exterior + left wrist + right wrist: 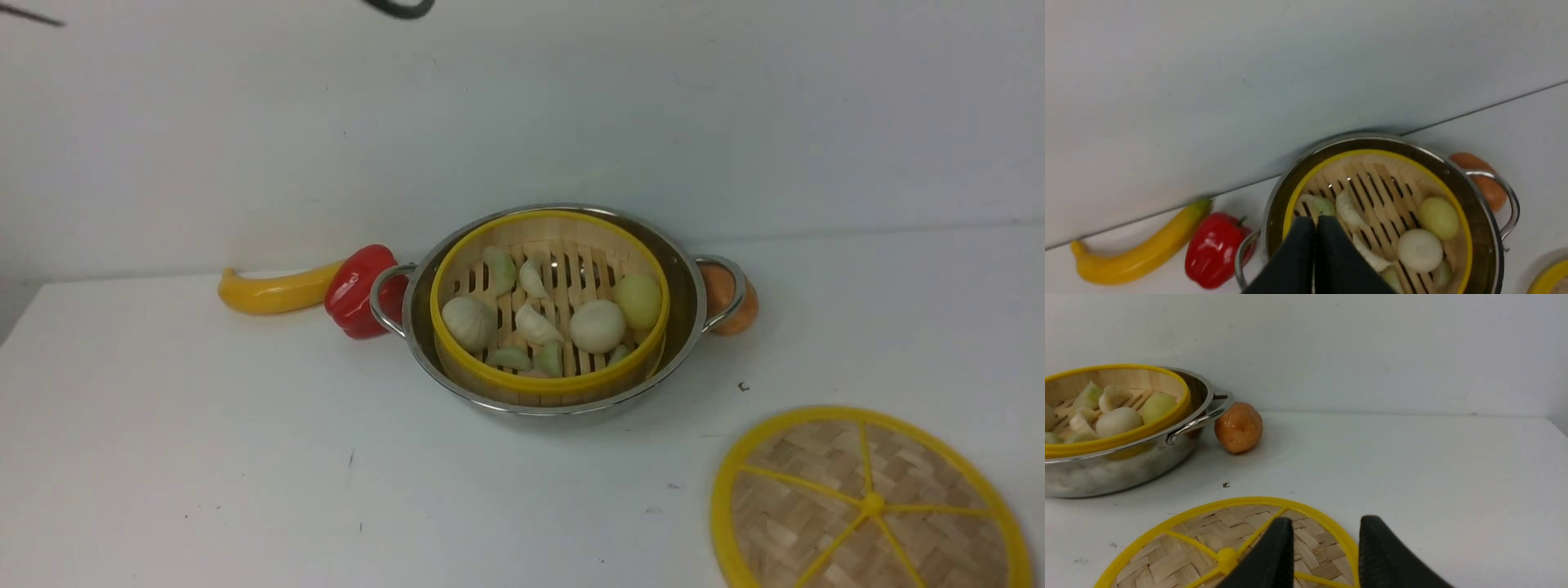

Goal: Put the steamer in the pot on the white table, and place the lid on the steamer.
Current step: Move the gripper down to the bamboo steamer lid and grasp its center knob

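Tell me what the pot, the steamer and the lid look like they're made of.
The pot looks like polished stainless steel: mirror-bright walls. The steamer seems bamboo or pale wood, matte, with slats; its glossy yellow rim is probably plastic. The lid looks like matte woven bamboo strips in a yellow, likely plastic, frame.

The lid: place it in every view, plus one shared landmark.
Front view: lid lower right, flat on the table.
Left wrist view: rim sliver at a corner, right of the pot.
Right wrist view: foreground, before the right gripper.
Shared landmark: orange ball by the pot's handle.
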